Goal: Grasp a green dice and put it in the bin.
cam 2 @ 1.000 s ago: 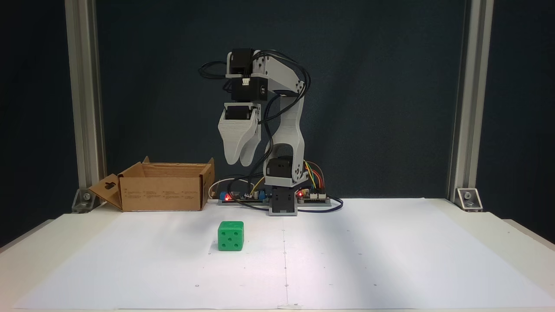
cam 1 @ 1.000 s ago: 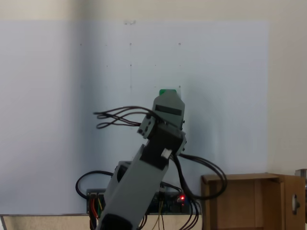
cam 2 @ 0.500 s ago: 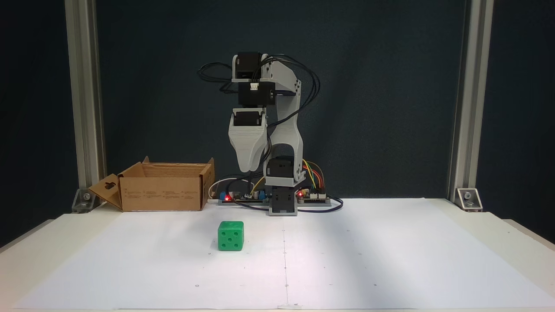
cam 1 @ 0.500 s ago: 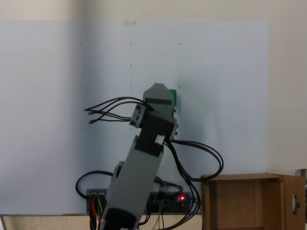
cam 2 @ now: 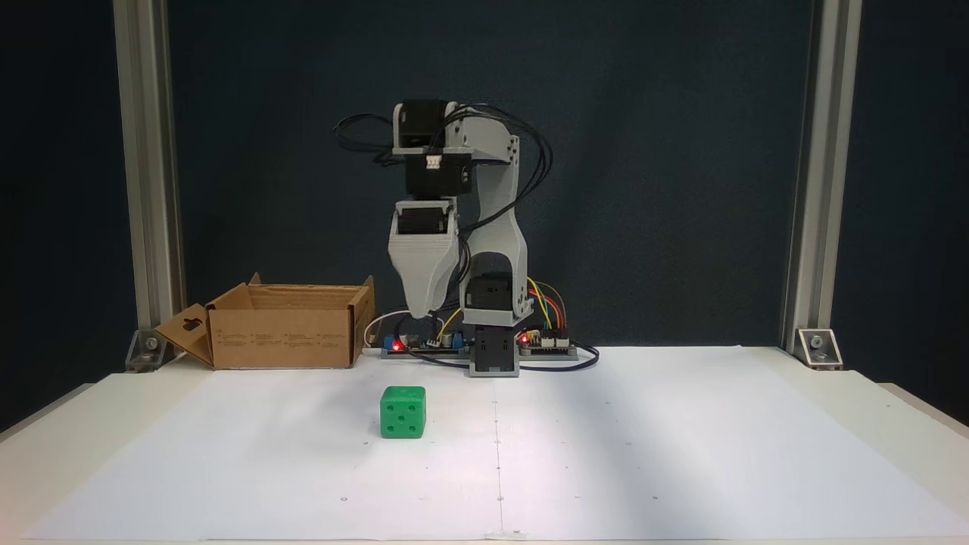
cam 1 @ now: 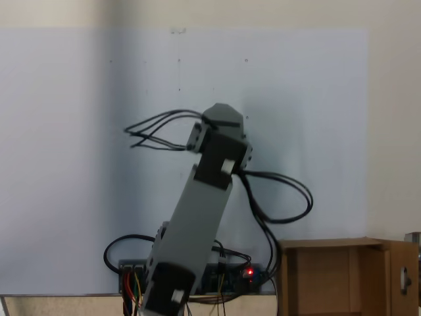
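Hanging above the green dice (cam 2: 403, 412), hand (cam 2: 419, 312) pointing down, grip state unclear, bin (cam 2: 284, 325) well apart.

Table (cam 2: 908, 424): a pale surface spanned the lower part of the frame.
White sheet (cam 2: 643, 454): lay flat on the table, covering most of it, marked with faint dots.
Green dice (cam 2: 403, 412): stood on the sheet, left of centre.
Bin (cam 2: 288, 327): sat at the table's rear left, flaps open.
Arm base (cam 2: 493, 356): stood at rear centre, circuit boards (cam 2: 545, 344) and cables beside it.
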{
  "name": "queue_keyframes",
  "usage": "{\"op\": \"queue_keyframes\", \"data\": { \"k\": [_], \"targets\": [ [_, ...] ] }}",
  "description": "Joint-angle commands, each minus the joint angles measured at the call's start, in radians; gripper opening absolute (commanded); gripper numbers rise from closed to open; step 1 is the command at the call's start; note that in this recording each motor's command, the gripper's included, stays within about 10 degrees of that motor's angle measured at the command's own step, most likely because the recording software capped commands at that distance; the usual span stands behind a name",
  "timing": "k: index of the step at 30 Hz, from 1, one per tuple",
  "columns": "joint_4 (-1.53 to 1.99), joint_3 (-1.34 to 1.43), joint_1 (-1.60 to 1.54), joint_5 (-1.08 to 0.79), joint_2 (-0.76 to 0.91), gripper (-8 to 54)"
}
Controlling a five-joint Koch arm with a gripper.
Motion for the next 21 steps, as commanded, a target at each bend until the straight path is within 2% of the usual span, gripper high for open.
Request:
{"op": "queue_keyframes", "data": {
  "k": [1,21],
  "targets": [
    [0.032,-0.089,0.003,-0.078,-0.012,45.4],
    [-0.040,-0.055,0.015,-0.121,-0.087,45.7]
  ]
}}
